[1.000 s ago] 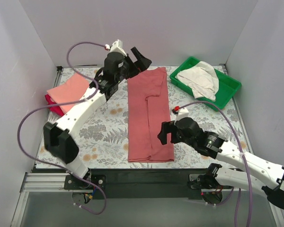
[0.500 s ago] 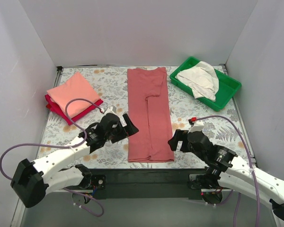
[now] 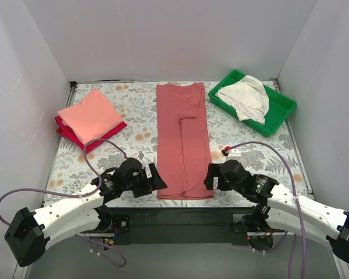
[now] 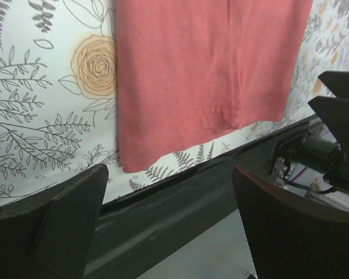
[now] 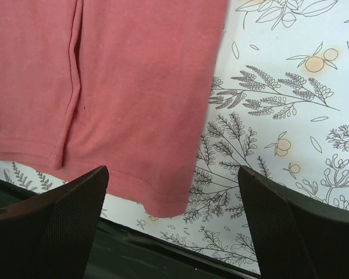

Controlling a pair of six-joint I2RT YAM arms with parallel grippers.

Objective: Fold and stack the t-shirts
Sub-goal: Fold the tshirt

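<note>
While the dusty brick-red t-shirt [image 3: 183,139] lies flat as a long narrow strip down the middle of the table, both arms sit low at its near end. Sides of the shirt are folded in; a fold edge runs lengthwise down the centre. Collar end is at the far side, and the hem sits just short of the table's near edge.

Left gripper [image 3: 158,179]: just beside the hem's near left corner. In its wrist view the fingers [image 4: 64,221] are spread wide and that corner shows in the gap ahead of them. Nothing is held. Contact with the cloth cannot be confirmed.

Right gripper [image 3: 211,176]: just beside the near right corner of the hem. Its wrist view shows its jaws spread wide as well, with the corner lying between them and ahead. It is empty too.

Salmon-pink t-shirt [image 3: 90,115]: folded, at the far left of the table, lying on top of the folded crimson t-shirt [image 3: 114,129], whose edges show around it.

Cream-white t-shirt [image 3: 244,99]: crumpled and unfolded, inside the green plastic tray [image 3: 282,106] at the far right corner.

Table [image 3: 128,151] carries a floral-print cover. A black rail [image 3: 180,212] runs along its near edge, where the arm bases are mounted.
</note>
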